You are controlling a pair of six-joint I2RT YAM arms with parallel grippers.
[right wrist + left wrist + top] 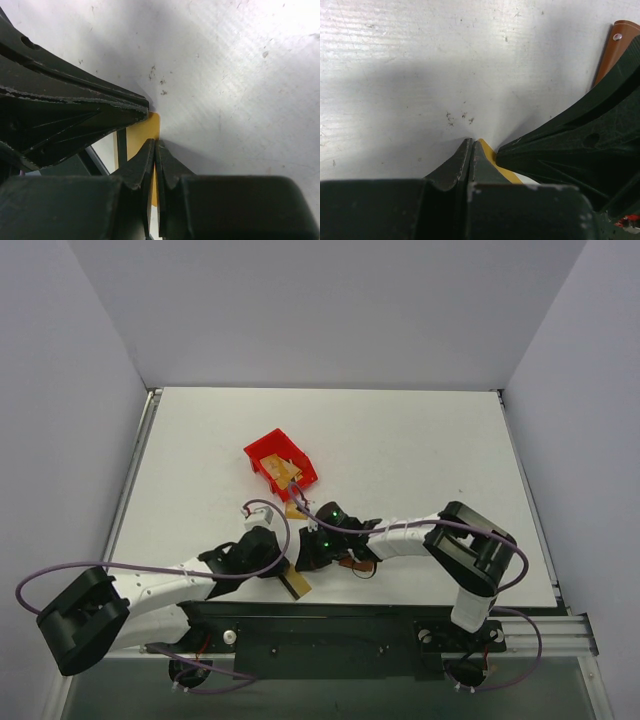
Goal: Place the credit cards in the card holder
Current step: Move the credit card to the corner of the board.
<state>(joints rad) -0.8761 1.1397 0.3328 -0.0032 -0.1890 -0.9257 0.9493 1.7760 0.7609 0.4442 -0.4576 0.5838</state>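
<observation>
Top view: left hand (290, 562) and right hand (308, 552) meet tip to tip near the front of the tabletop (420, 450), both with fingers pressed together. A striped credit card (298, 584), gold with a dark band, juts from under the two hands toward the arm bases. The card holder (357, 564), brown, lies just in front of the right hand, partly under its wrist. Beyond both hands sits a red bin (262, 452) with more credit cards (284, 473) inside, and a loose card (295, 509) lies between bin and hands. Left wrist view: left hand (472, 147) closed tight, no gap showing. The striped credit card (495, 159) shows just right of its tips, but whether it is pinched I cannot tell. The right hand's fingers (570, 145) crowd in from the right, and the card holder (618, 42), snap tab visible, is past them at far right. Right wrist view: right hand (155, 146) clamped on the striped credit card (142, 132), a gold sliver visible between the fingers. The left hand's fingers (75, 110) touch the card's far corner at left. Scuffed tabletop (240, 75) lies ahead.
</observation>
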